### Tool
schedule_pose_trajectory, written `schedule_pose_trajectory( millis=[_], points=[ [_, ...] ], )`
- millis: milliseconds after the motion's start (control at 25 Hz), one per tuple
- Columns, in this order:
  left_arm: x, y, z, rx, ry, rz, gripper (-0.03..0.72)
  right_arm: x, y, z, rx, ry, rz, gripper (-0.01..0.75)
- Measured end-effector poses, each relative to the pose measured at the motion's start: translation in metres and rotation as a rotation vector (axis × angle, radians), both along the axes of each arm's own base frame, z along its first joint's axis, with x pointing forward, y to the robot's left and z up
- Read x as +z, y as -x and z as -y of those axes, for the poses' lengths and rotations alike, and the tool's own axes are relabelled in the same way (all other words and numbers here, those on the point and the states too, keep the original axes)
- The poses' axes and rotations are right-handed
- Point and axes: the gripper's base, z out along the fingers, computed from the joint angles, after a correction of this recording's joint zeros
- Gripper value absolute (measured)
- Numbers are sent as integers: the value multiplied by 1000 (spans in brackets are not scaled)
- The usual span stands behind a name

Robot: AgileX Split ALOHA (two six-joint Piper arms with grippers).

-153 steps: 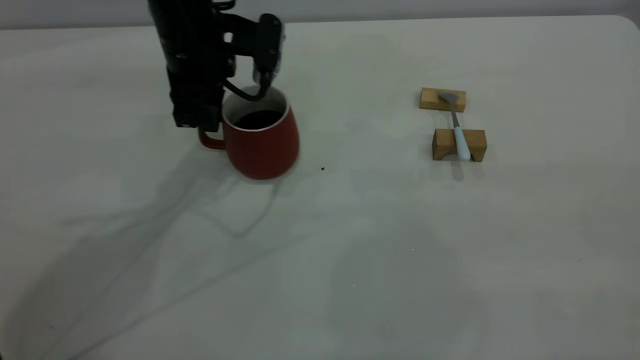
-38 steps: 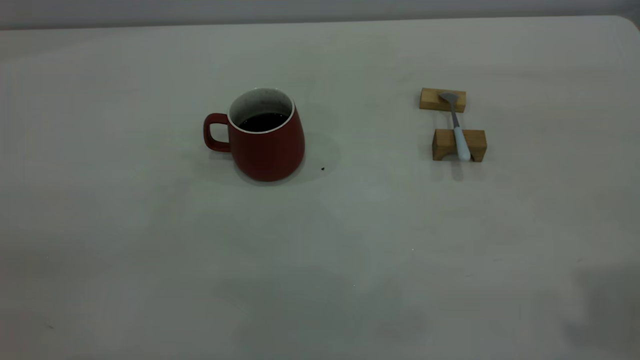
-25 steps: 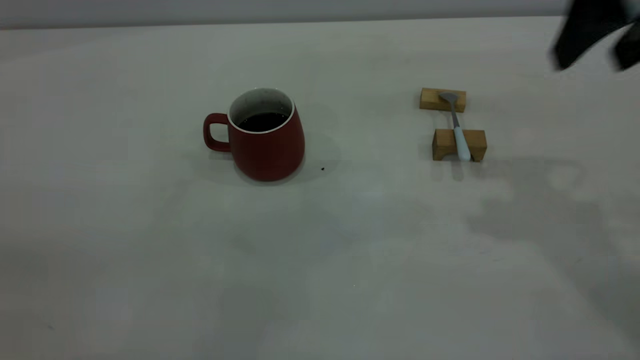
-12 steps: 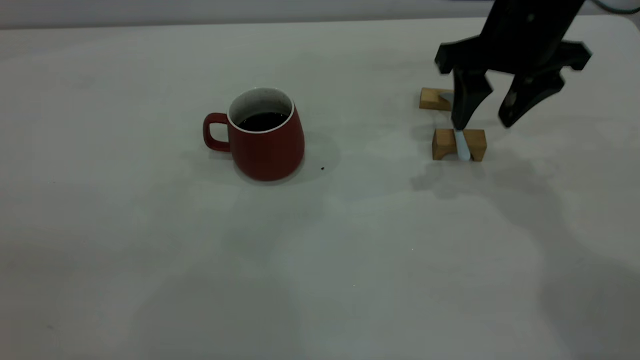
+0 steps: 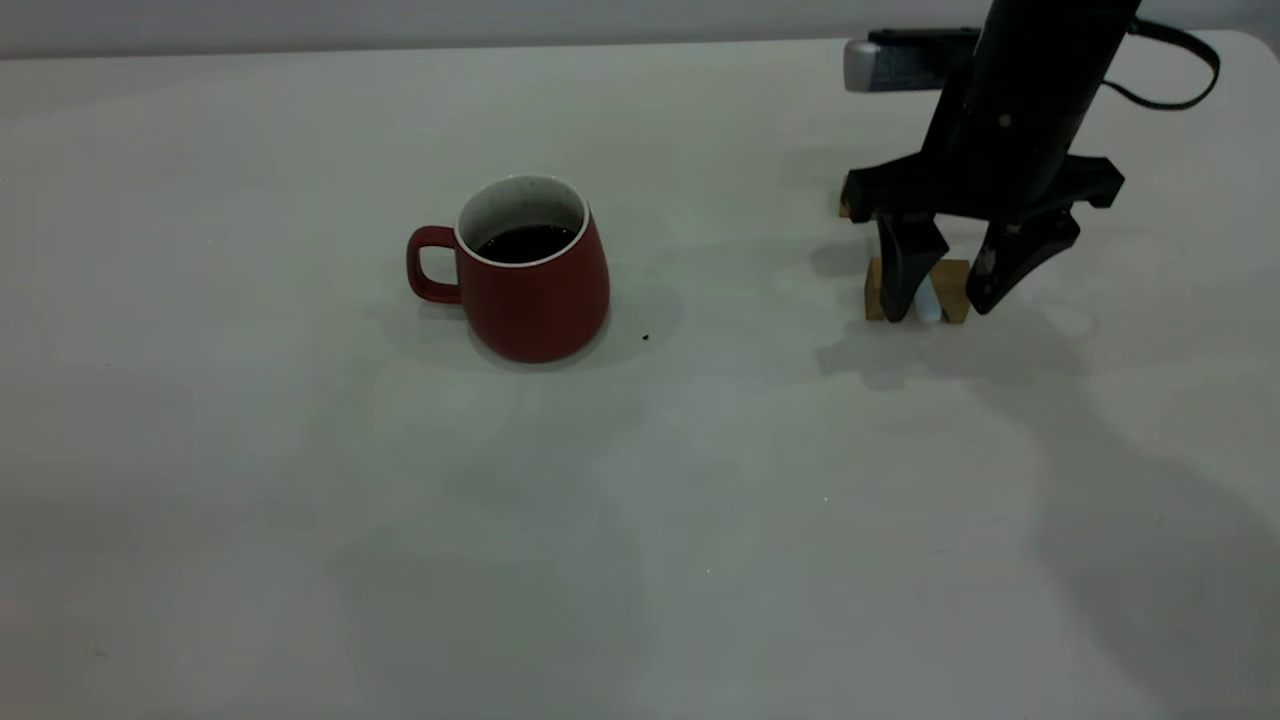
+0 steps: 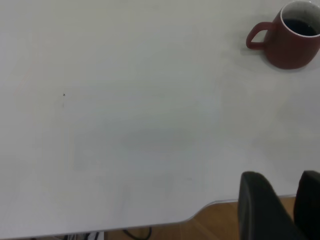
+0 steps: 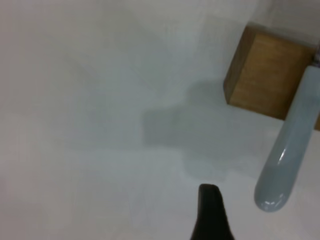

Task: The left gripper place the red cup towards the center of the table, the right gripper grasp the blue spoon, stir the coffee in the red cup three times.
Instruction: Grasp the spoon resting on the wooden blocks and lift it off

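The red cup (image 5: pixel 535 290) stands upright left of the table's (image 5: pixel 640 520) middle, handle to the left, with dark coffee (image 5: pixel 527 243) inside. It also shows far off in the left wrist view as the red cup (image 6: pixel 290 40). The blue spoon (image 5: pixel 929 301) lies across two wooden blocks, and only its pale handle tip shows. My right gripper (image 5: pixel 950 300) is open and low over the near block, one finger on each side of the handle. In the right wrist view the spoon handle (image 7: pixel 290 160) lies beside one finger (image 7: pixel 212 215). My left gripper (image 6: pixel 282 180) is partly closed at the table's edge, far from the cup.
The near wooden block (image 5: pixel 873 290) (image 7: pixel 267 75) carries the spoon handle. The far block (image 5: pixel 846 197) is mostly hidden behind the right arm. A tiny dark speck (image 5: pixel 645 337) lies right of the cup. Bare tabletop separates cup and spoon.
My right gripper has come in from the upper right and dropped until its open fingers straddle the spoon handle. The left arm left the cup earlier and is gone from the exterior view.
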Motion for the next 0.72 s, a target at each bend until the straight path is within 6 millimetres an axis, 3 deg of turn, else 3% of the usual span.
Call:
schedule_pose_trajectory(
  millis=[320,440,600,720],
  points=[
    [0,0,0,0,0,0,245,-14,-2,1,1,10,17,590],
    [0,0,0,0,0,0,245,-16,-3,2,9,17,32,555],
    [0,0,0,0,0,0,245,-16,-3,4,13,36,40,396],
    [0,0,0,0,0,0,245,-16,-4,6,5,63,44,208]
  ],
)
